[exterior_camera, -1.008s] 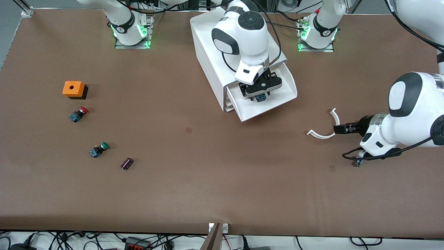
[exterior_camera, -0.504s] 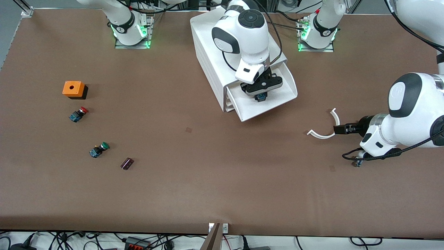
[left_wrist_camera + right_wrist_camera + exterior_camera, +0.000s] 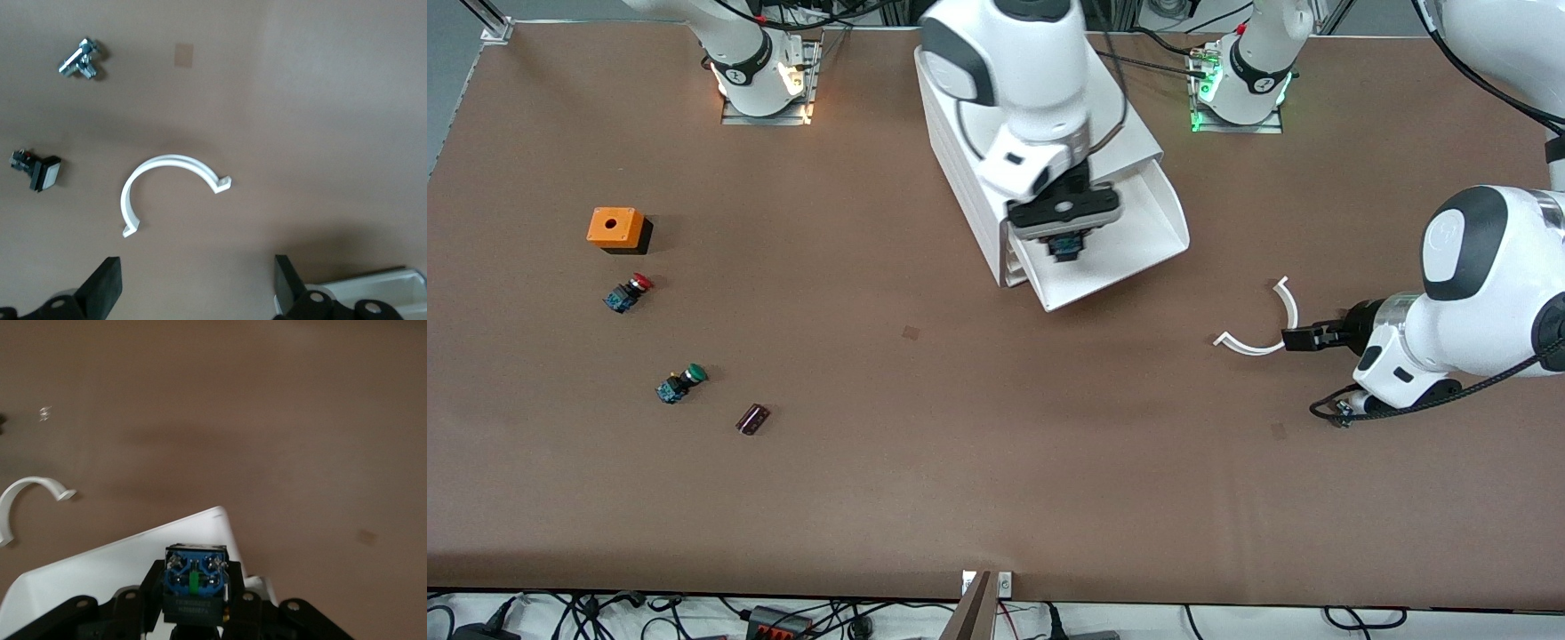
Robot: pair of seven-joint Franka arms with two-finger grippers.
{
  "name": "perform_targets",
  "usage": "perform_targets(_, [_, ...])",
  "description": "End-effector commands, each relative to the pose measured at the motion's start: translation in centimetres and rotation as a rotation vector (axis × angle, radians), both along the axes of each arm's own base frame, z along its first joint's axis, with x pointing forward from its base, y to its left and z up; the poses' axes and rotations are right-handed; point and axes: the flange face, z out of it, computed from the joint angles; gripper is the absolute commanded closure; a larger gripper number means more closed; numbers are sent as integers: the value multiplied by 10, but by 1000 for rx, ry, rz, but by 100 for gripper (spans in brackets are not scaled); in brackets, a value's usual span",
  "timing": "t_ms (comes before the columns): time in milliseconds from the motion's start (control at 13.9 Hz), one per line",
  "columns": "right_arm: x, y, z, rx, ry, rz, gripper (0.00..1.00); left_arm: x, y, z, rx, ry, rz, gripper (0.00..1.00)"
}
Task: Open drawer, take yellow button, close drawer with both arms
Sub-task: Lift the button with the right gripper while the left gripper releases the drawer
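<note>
Now your right gripper (image 3: 1064,238) has clamped the button (image 3: 1064,248) and lifted it above the open drawer (image 3: 1129,249), so closing remains, while your left gripper (image 3: 1303,336) waits wide open

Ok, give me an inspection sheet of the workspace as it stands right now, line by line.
Surface: brown table, bare in the middle.
Job's things: top drawer of the white cabinet pulled open; button held above it.
Clutter: orange box, red-capped button, green-capped button, small dark part, white curved clip.
Grippers: right gripper shut on the button over the drawer; left gripper open over the clip, waiting.
Cables: a tangle below the table's near edge.
Surroundings: arm mounts at the table's far edge, grey floor beyond; devices and a metal bracket past the near edge.
</note>
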Motion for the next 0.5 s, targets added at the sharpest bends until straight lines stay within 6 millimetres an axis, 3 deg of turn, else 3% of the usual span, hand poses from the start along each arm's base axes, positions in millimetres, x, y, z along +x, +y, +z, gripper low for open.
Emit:
perform_targets(0, [50, -89, 13, -76, 68, -25, 100, 3, -12, 5, 35, -48, 35, 0])
perform_targets(216, [82, -176, -18, -176, 179, 73, 100, 0, -52, -14, 53, -91, 104, 0])
perform_targets(432, [104, -250, -55, -193, 258, 133, 100, -11, -110, -28, 72, -109, 168, 0])
